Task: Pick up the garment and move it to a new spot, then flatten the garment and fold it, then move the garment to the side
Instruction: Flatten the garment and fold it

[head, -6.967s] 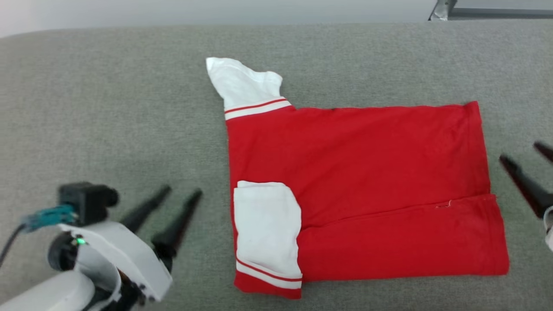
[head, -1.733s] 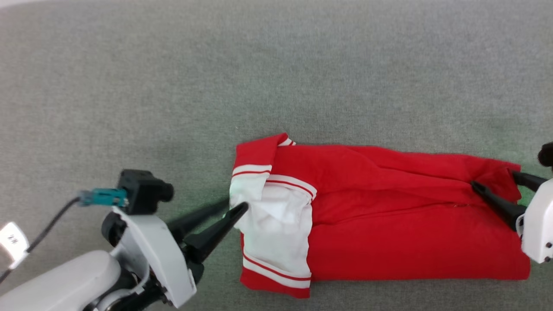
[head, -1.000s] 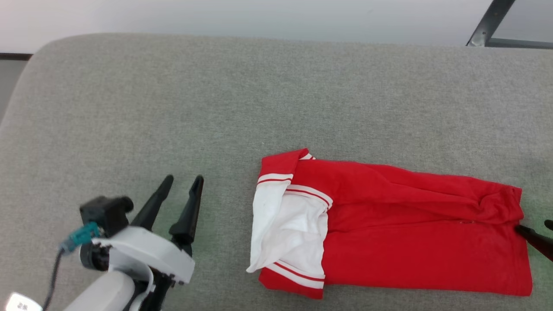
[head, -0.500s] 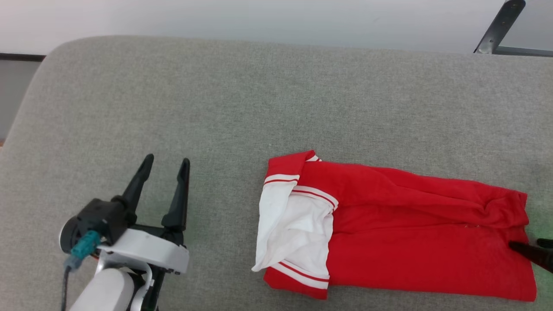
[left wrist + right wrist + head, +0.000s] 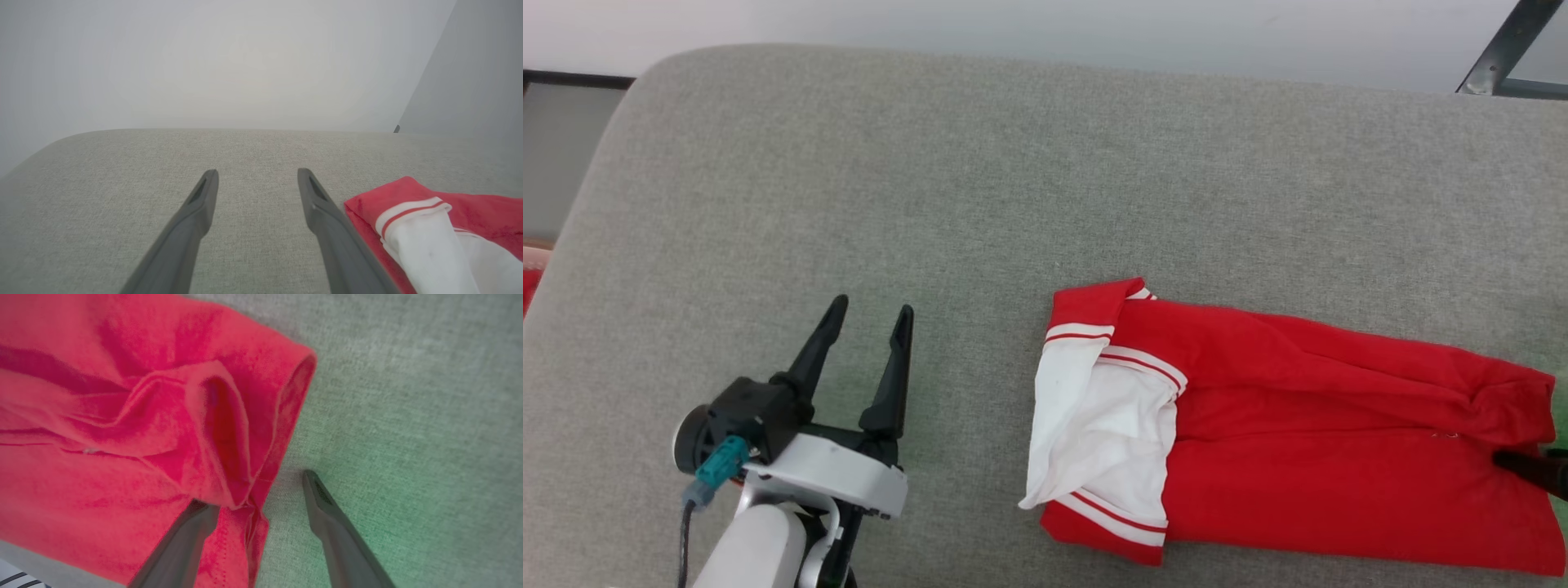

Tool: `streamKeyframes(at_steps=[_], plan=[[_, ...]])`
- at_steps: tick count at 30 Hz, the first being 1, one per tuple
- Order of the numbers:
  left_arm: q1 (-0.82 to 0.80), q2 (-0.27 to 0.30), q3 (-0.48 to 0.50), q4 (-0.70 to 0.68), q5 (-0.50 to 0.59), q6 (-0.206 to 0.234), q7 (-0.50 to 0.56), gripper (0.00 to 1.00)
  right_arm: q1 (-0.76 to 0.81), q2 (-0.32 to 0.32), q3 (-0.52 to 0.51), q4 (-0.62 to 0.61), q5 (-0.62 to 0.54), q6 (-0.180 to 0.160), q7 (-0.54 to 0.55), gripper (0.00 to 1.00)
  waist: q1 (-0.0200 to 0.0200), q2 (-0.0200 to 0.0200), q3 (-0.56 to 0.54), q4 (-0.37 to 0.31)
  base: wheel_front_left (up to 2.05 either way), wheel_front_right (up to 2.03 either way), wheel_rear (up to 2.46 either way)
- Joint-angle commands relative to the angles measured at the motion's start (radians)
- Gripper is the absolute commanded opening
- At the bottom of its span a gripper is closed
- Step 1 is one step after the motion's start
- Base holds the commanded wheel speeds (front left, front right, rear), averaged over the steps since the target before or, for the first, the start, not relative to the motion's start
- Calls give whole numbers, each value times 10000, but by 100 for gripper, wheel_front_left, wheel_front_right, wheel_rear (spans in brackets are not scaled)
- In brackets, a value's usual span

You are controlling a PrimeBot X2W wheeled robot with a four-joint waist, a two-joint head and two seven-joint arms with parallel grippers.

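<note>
The garment is found lying on the grey fabric-covered counter, toward its near right part, as a long narrow red band running left to right. Compared with the head view of several seconds ago, the far long side has been brought over the body, so the earlier broad rectangle with its upstanding sleeve is now reduced to a strip. The white sleeve is bunched at the left end, with its lower corner spilling past the red edge. Loose ridges and an open pocket of cloth are noted at the right end in the right wrist view. The left gripper, which was against the sleeve end shortly before, has been drawn back to the left and is well apart from the cloth, with its fingers spread wide and nothing between them. The right gripper is also spread wide. One finger is at the hem with its tip covered by cloth, the other is over bare counter, and no clamp on the fabric is observed. The lengthwise fold is judged released but untidy. A crosswise fold and the move aside are judged outstanding, and smoothing of the sleeve is advised first.
</note>
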Motion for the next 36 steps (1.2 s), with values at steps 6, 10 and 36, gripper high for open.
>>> streamKeyframes(at_steps=[6,10,36], plan=[[-19,-372,503,252,487,-348,-12,100,237,743,471,378,-21,-12,-36,0,0,-1,76,49,0,0,0],[-16,-490,693,316,658,-448,-12,100,220,670,416,345,17,-12,-96,0,0,-1,86,27,0,0,0],[352,-555,1790,205,1052,-943,-11,100,818,-1166,-3170,1361,-580,-15,-2548,0,0,-1,445,-999,0,0,0]])
